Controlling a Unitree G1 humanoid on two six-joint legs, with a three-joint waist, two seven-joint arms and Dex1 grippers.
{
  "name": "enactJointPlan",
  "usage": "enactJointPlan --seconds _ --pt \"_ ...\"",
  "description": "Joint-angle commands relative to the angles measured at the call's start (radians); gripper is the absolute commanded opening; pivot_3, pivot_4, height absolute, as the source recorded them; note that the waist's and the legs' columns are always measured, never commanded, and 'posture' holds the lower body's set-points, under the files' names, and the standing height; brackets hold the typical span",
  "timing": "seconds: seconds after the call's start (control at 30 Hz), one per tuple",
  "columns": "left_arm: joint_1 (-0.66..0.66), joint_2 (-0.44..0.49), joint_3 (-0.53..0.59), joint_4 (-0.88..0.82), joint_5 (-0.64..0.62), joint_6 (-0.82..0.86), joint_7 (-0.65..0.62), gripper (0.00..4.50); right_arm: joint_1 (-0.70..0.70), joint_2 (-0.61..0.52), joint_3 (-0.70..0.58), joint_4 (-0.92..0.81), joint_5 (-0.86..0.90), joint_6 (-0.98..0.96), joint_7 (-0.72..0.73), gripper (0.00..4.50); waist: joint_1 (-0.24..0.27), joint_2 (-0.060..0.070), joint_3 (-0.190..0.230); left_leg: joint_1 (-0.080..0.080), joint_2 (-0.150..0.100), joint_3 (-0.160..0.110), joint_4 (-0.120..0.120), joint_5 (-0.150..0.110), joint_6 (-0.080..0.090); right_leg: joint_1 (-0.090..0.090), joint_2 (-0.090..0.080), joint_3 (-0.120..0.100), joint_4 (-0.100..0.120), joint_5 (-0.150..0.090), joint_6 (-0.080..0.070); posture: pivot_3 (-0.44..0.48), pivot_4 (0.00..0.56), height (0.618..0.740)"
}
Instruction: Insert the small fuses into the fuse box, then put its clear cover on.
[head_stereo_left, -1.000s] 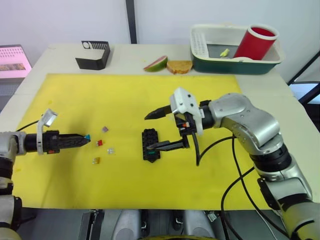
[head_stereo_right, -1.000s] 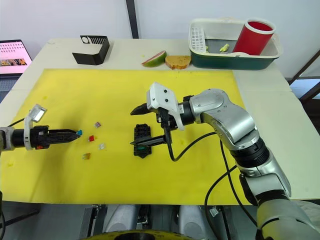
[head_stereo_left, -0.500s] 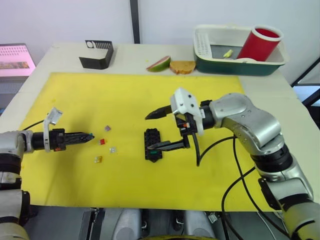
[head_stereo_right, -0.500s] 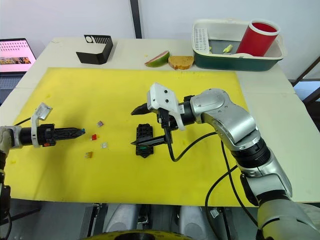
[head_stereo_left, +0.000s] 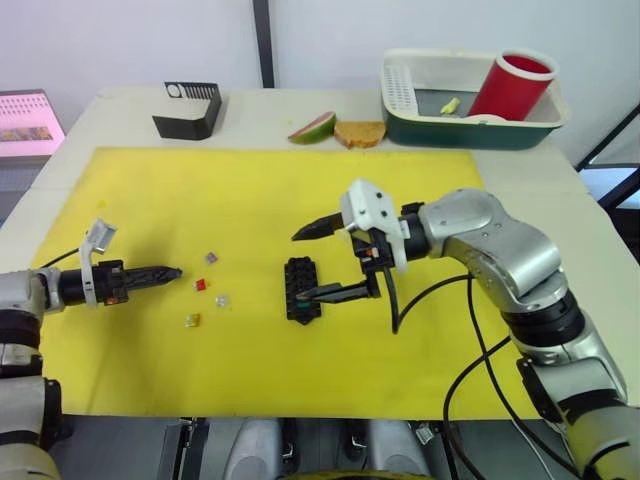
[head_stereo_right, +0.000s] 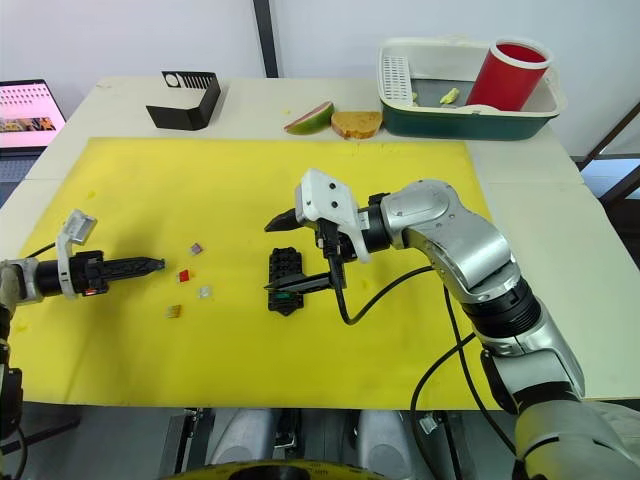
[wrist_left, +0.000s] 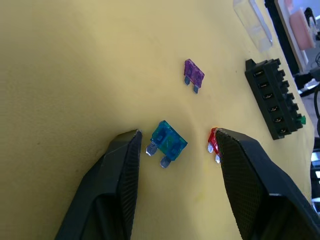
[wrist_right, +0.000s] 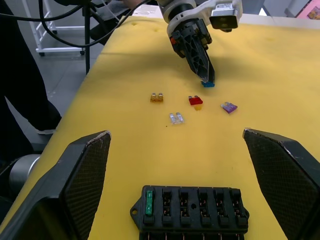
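Observation:
The black fuse box (head_stereo_left: 300, 290) lies mid-mat with one green fuse (wrist_right: 148, 205) in an end slot. My right gripper (head_stereo_left: 298, 265) hangs open just above it, one finger over its far end and one over its near end. Left of the box lie loose small fuses: purple (head_stereo_left: 210, 258), red (head_stereo_left: 201, 284), clear (head_stereo_left: 222, 300) and yellow (head_stereo_left: 193, 319). My left gripper (wrist_left: 177, 132) is open and low on the mat, and a blue fuse (wrist_left: 168, 142) lies flat between its fingers, touching neither. The clear cover (wrist_left: 252, 22) lies on the mat beyond the fuse box.
The yellow mat (head_stereo_left: 300, 190) covers most of the table. Along the back stand a black angled stand (head_stereo_left: 188, 108), a fruit slice (head_stereo_left: 312, 127), bread (head_stereo_left: 359, 133) and a basin (head_stereo_left: 470, 130) holding a red cup (head_stereo_left: 510, 82). Cables hang under my right arm.
A second ago the blue fuse sat at my left gripper's tip; now it lies on the mat between the open fingers. The right arm has stayed put. The camera shifted slightly.

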Motion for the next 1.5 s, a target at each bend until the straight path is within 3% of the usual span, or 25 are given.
enactJointPlan --seconds 0.03,0.13,0.53,0.73,0.9,1.1,1.23,1.37,1.5 --pt "0.007 -0.008 0.010 0.018 0.015 -0.005 0.021 1.59 -0.004 -0.003 -0.002 -0.029 -0.005 -0.017 0.001 4.50 -0.001 0.000 0.000 0.000 0.000 0.000 0.000 0.000 0.000 0.000 0.000 0.000 0.000 0.000 0.000 0.000 0.150 0.740" --pt "0.012 -0.011 0.010 0.015 0.013 -0.008 0.030 0.24 -0.001 0.001 0.000 -0.035 -0.006 -0.015 0.000 4.50 -0.002 0.000 0.000 0.000 0.000 0.000 0.000 0.000 0.000 0.000 0.000 0.000 0.000 0.000 0.000 0.000 0.150 0.740" --pt "0.031 -0.009 0.041 -0.053 -0.017 0.054 0.055 0.10 0.002 0.009 0.007 -0.031 -0.017 -0.018 0.001 4.50 -0.002 0.000 0.000 0.000 0.000 0.000 0.000 0.000 0.000 0.000 0.000 0.000 0.000 0.000 0.000 0.000 0.150 0.740" --pt "0.063 0.006 0.162 -0.128 -0.112 0.154 0.085 0.10 0.007 0.003 0.005 -0.038 -0.012 -0.015 -0.002 4.50 -0.004 0.000 0.000 0.000 0.000 0.000 0.000 0.000 0.000 0.000 0.000 0.000 0.000 0.000 0.000 0.000 0.150 0.740" --pt "0.189 -0.020 0.333 -0.396 -0.280 0.347 0.187 0.10 0.025 0.004 -0.010 -0.048 0.009 0.012 -0.014 4.50 -0.006 -0.001 0.000 -0.001 0.001 -0.001 0.000 0.000 0.000 -0.001 -0.001 0.000 0.000 0.000 0.000 0.000 0.150 0.740" --pt "0.196 -0.231 0.558 -0.811 -0.595 0.625 0.472 0.10 -0.002 0.137 -0.180 0.001 0.232 0.359 -0.208 4.50 -0.001 -0.002 0.000 -0.001 0.000 -0.003 0.001 0.000 0.000 0.001 -0.002 0.000 -0.001 0.000 0.000 0.000 0.150 0.740" --pt "0.133 -0.415 0.583 -0.987 -0.786 0.652 0.681 0.10 -0.053 0.295 -0.388 0.041 0.452 0.617 -0.394 4.50 -0.003 -0.002 0.000 0.000 0.000 -0.004 0.001 0.000 0.000 0.002 -0.003 0.000 0.000 0.000 0.000 0.000 0.150 0.740" --pt "0.089 -0.491 0.561 -1.025 -0.892 0.610 0.826 0.10 -0.106 0.395 -0.488 0.075 0.528 0.738 -0.548 4.50 -0.006 -0.002 0.000 0.000 0.000 -0.004 0.000 0.001 -0.001 0.002 -0.002 0.000 0.000 0.000 0.000 0.000 0.150 0.740" --pt "0.094 -0.493 0.520 -1.031 -0.943 0.572 0.890 0.00 -0.129 0.420 -0.509 0.084 0.550 0.771 -0.619 3.17 -0.006 -0.002 -0.001 0.001 0.000 -0.003 -0.001 0.001 -0.001 0.002 -0.001 0.000 0.000 0.000 0.000 0.000 0.150 0.740"
